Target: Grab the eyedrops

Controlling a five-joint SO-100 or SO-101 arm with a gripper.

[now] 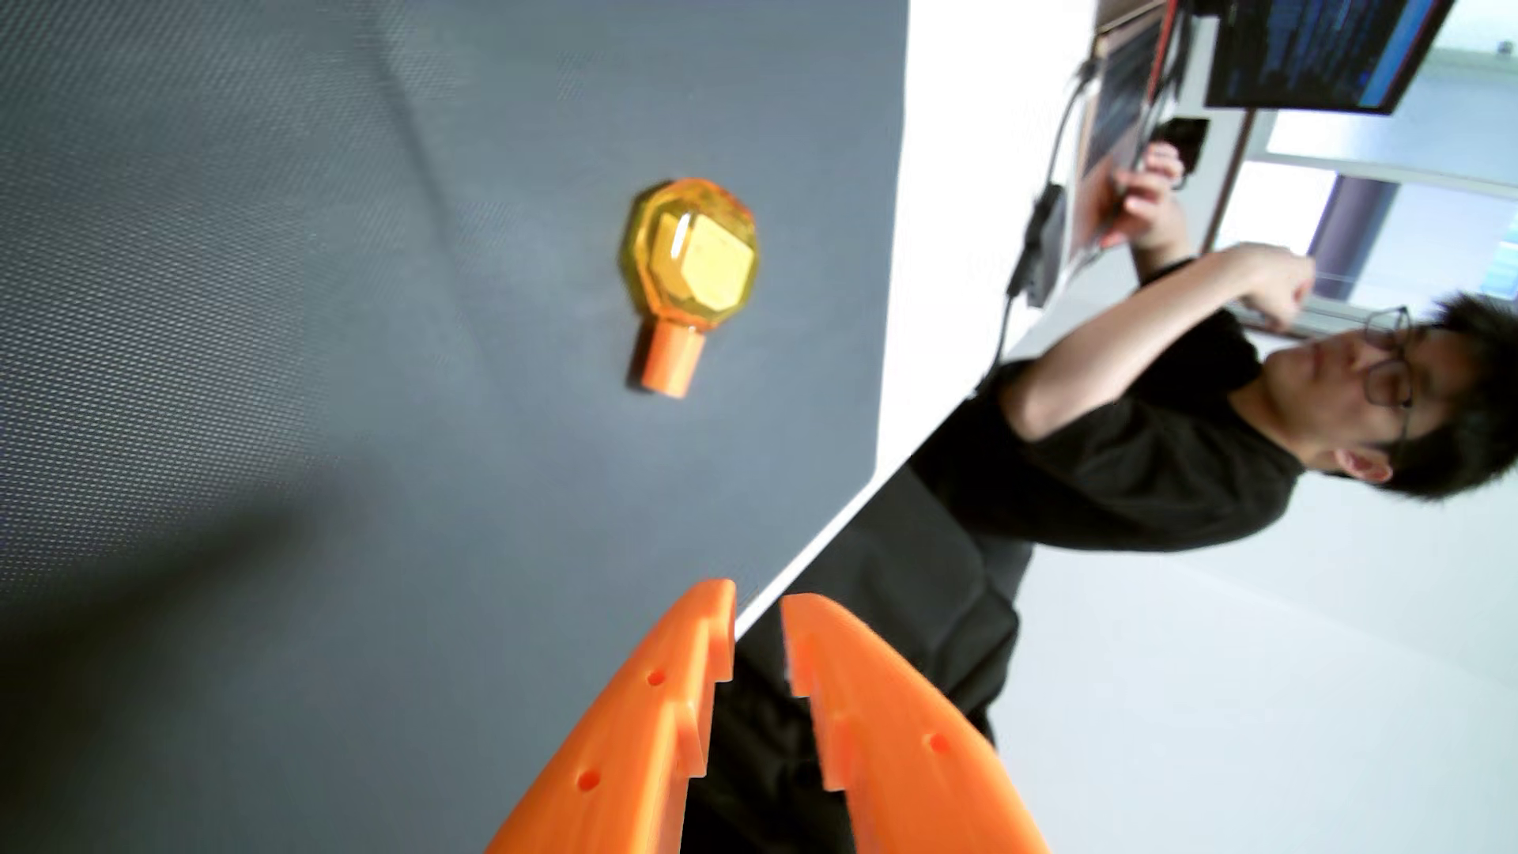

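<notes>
Lying flat and alone on the dark mat (pixel 328 328), the eyedrops (pixel 688 263) sit clear for approach; the gripper (pixel 757 612), slightly spread and empty, hovers well apart.

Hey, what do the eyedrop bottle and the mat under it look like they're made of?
The eyedrop bottle looks like glossy translucent amber plastic: faceted and catching highlights. Its orange cap seems opaque matte plastic. The mat looks like dark grey woven fabric, judging by its fine dotted weave.
</notes>
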